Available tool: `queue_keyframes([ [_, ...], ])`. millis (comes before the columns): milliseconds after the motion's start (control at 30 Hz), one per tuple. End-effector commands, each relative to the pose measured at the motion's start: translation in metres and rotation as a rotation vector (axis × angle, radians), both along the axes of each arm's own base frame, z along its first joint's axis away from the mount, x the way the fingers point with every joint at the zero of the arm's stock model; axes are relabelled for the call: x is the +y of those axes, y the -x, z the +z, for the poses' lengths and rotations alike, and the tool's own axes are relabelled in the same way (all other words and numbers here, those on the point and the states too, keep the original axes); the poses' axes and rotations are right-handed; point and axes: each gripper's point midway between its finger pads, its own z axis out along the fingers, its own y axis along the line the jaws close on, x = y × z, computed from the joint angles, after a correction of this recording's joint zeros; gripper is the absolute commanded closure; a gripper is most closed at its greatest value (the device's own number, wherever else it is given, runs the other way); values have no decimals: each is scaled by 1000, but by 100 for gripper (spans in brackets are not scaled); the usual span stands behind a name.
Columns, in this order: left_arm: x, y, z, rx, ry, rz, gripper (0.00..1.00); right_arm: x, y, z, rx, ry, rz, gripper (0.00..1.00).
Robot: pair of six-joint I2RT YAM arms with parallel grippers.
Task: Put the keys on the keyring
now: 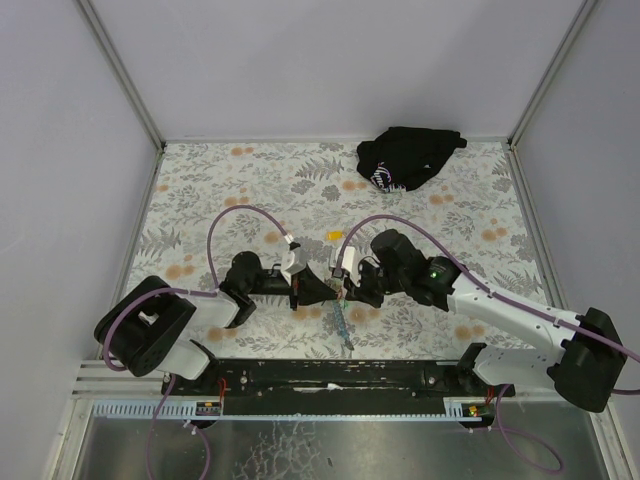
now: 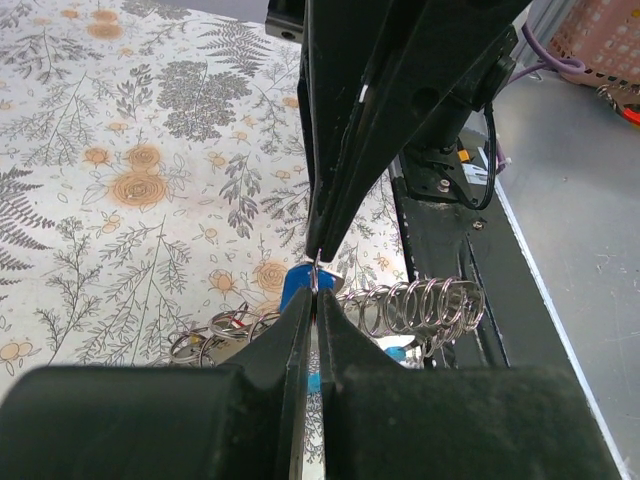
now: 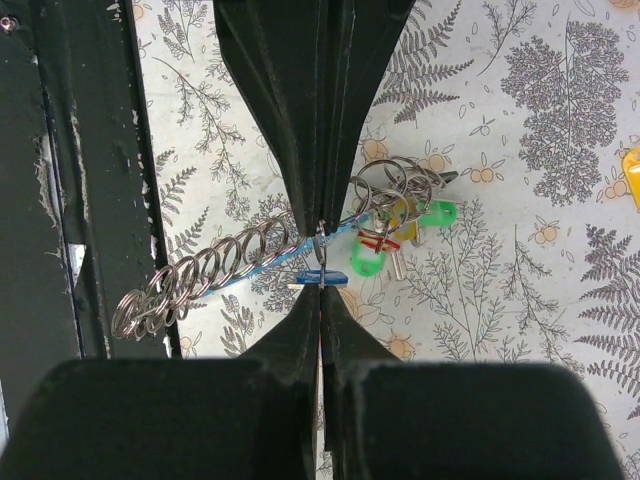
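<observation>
My left gripper [image 1: 318, 288] and right gripper [image 1: 346, 285] meet tip to tip well above the table. Both are shut on one small thin metal ring [image 3: 320, 245], seen edge on, which carries the keys' blue tag [image 3: 322, 277]. In the left wrist view the ring [image 2: 316, 268] stands between my left gripper [image 2: 315, 293] and the right one's fingertips [image 2: 322, 235], with the blue tag [image 2: 295, 282] behind. The keyring cluster [image 3: 392, 185] with green [image 3: 365, 263] and red [image 3: 377, 241] tags lies beside it on the light-blue strap [image 1: 343, 325]. The key blades are mostly hidden.
A long coil of linked metal rings [image 3: 200, 278] lies along the strap toward the black base rail [image 1: 330, 375]. A black cloth bundle [image 1: 405, 155] sits at the far right. A small yellow tag [image 1: 333, 236] lies just beyond the grippers.
</observation>
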Motion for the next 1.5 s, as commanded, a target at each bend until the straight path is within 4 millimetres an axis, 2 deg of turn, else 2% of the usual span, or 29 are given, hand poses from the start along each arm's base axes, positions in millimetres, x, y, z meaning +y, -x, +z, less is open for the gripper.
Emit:
queue_keyframes([
  [0,-5,2,10,-51,16,-27,100,27,-9,55,-86,-163,38,100],
  [467,-7,5,19,-61,47,-25,100,34,-9,44,-48,-142,64,100],
  [833,-8,5,17,-61,49,-18,100,38,1,52,-87,-196,147,100],
  [1033,-8,5,18,-61,53,-19,100,37,5,50,-97,-182,197,100],
  [1467,-7,-15,22,19,65,123,100,21,5,40,-148,-156,166,100],
])
